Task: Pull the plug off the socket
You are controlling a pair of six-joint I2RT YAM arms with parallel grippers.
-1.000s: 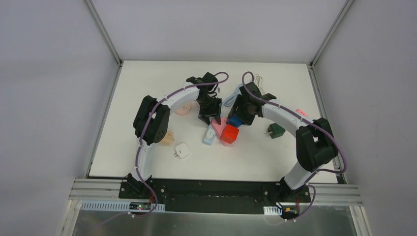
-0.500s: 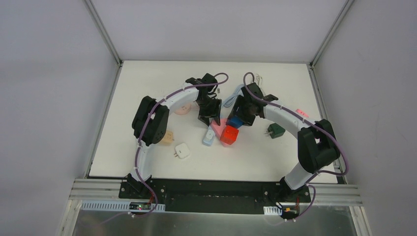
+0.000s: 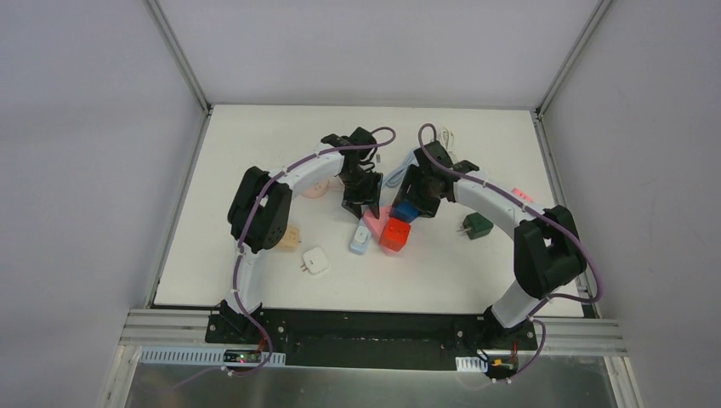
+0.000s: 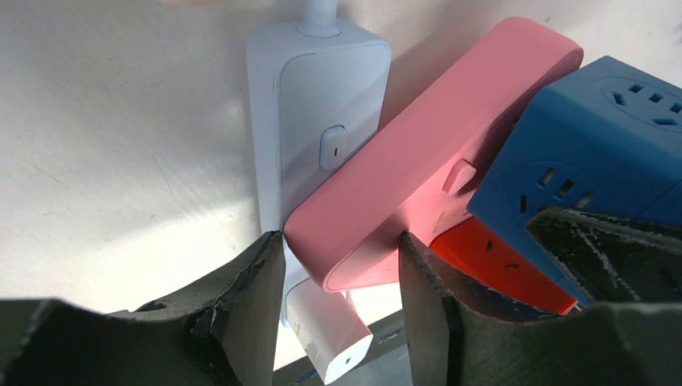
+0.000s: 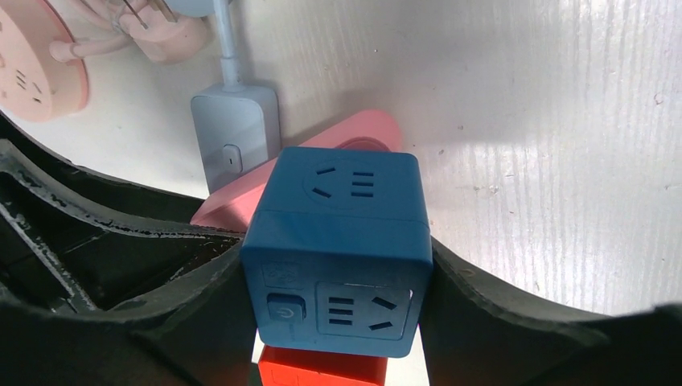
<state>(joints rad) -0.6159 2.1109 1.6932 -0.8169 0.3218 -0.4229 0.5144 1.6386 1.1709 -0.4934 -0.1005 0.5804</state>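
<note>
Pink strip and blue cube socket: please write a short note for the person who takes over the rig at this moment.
Left gripper: shut on one end of the pink strip.
Right gripper: shut on the blue cube, one finger on each side.
Things: the blue cube sits against the pink strip, with the red cube right beside it. The pink strip lies across the white strip.
Done: both grips look set.
Left: pull the blue cube and the pink strip apart; they are not yet separated.
</note>
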